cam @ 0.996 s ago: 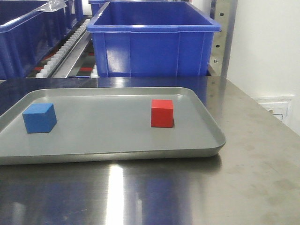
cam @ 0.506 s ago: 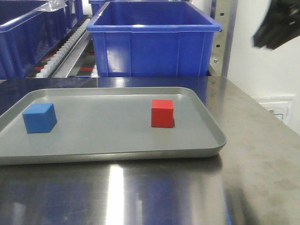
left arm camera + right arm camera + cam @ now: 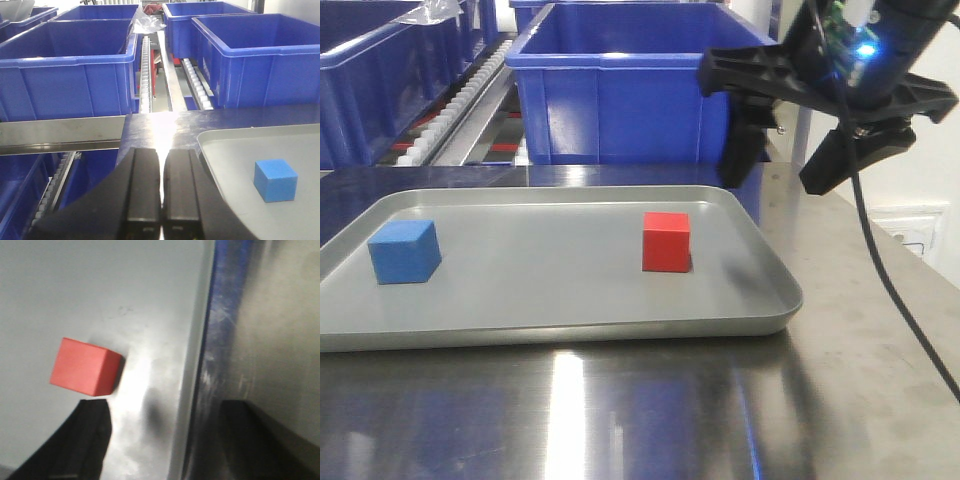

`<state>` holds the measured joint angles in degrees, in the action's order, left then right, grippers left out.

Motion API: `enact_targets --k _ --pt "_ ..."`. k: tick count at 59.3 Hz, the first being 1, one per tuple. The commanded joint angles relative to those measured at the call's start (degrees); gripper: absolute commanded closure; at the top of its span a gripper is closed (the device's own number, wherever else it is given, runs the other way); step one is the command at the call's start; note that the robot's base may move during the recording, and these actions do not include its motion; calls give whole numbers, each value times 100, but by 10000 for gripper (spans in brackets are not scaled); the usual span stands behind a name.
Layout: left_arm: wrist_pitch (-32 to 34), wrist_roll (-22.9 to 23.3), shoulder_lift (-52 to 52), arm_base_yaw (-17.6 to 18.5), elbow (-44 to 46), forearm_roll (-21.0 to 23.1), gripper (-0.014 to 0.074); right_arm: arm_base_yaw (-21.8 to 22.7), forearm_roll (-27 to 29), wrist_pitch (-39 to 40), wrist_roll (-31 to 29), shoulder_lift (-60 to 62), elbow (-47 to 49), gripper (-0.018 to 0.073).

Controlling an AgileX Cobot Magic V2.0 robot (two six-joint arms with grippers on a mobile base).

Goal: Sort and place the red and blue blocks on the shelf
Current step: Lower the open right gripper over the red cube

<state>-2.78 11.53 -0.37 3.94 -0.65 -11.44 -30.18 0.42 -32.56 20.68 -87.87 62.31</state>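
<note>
Our right claw (image 3: 785, 160) hangs spread wide above the right rim of the tray (image 3: 550, 285). The red block (image 3: 666, 241) sits on the tray, below and to our left of it. The blue block (image 3: 404, 251) lies nearer our left claw (image 3: 161, 160), which is pressed closed.

right arm (image 3: 900, 40) cut off at top, red block (image 3: 85, 367) blurred

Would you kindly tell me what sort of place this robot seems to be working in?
Most likely a warehouse or factory sorting station: large blue plastic bins sit on a steel rack with white roller tracks, and a shiny stainless-steel worktable in front carries a shallow grey metal tray.
</note>
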Motion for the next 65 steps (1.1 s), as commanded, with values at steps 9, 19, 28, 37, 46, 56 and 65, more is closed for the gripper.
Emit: enact_targets --k 9,19,28,37,46,56,65 --pt "450 3 -85 23 -199 49 477 -161 18 144 -81 218 485 -19" --pt "450 3 -85 23 -199 49 477 -229 23 -208 -81 10 846 -19" --pt "450 3 -85 23 -199 49 477 -278 23 -657 -81 -384 1289 -19" --pt "450 3 -85 23 -199 49 477 -416 34 -977 -81 -725 1696 -19" --pt "450 3 -85 23 -199 49 477 -553 40 -1066 -81 -978 1963 -19" --pt "450 3 -85 23 -199 49 477 -634 46 -1144 -76 -1233 2155 -19" --pt "450 3 -85 23 -199 49 477 -640 46 -1164 -76 -1381 2164 -19"
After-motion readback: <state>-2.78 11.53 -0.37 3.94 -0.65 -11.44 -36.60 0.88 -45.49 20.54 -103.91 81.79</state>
